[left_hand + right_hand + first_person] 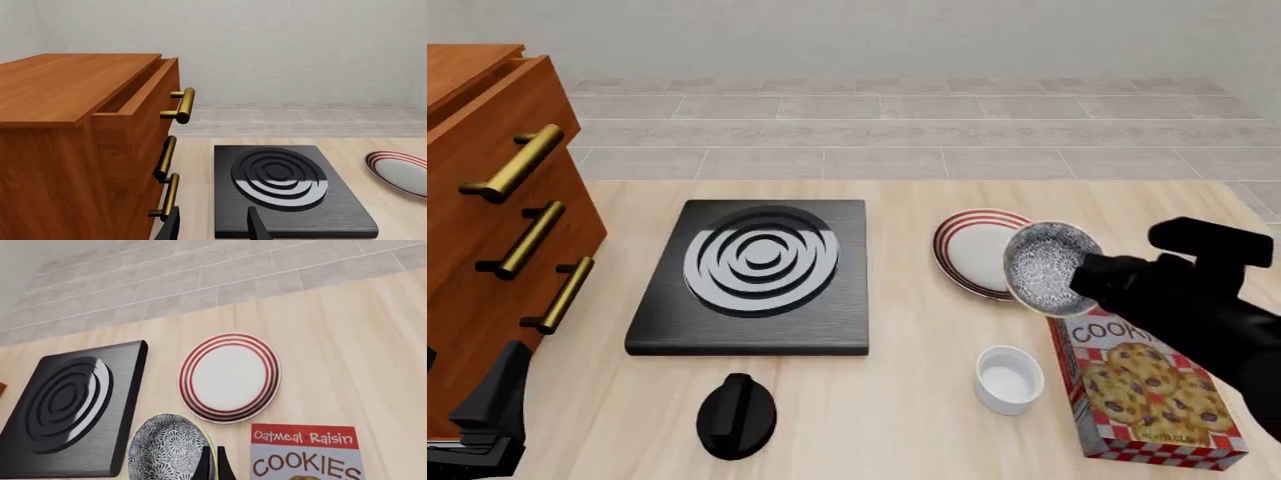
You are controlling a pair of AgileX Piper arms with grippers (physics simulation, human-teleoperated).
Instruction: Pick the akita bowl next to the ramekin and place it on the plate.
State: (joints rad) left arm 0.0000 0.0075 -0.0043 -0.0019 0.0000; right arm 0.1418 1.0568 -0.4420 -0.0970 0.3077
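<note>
Your right gripper (1068, 285) has the akita bowl (1050, 268) pinched by its rim, fingers (215, 466) closed narrow on the edge. The bowl is off the counter (908, 410), tilted w/ its speckled inside facing the front cam. In the front view it overlaps the plate's near-right edge; whether it's actually over the plate or just beside it, can't tell from that angle. In the right wrist view the bowl sits apart from the plate (229, 377), toward the stove (70, 407) side, w/ bare counter between the two.

The plate lies flat on the counter, red rings around the rim, just right of the black stove. The ramekin (1009, 378) stands upright on the counter nearer you than the plate, just left of the cookie box (1141, 385); the box lies flat, label up, partly under your right arm in the front view.

Your left gripper (487, 415) is down at the front-left corner, low beside the wooden cabinet (487, 190). In the left wrist view its fingers (175, 227) show as two dark tips w/ a clear gap between them, nothing in it, so they're apart. That cam looks past the cabinet's brass handles (182, 105), top drawer pulled out a bit, toward the stove and a sliver of the plate.

A black knob-like piece (737, 415) sits on the counter in front of the stove, well apart from both grippers.
</note>
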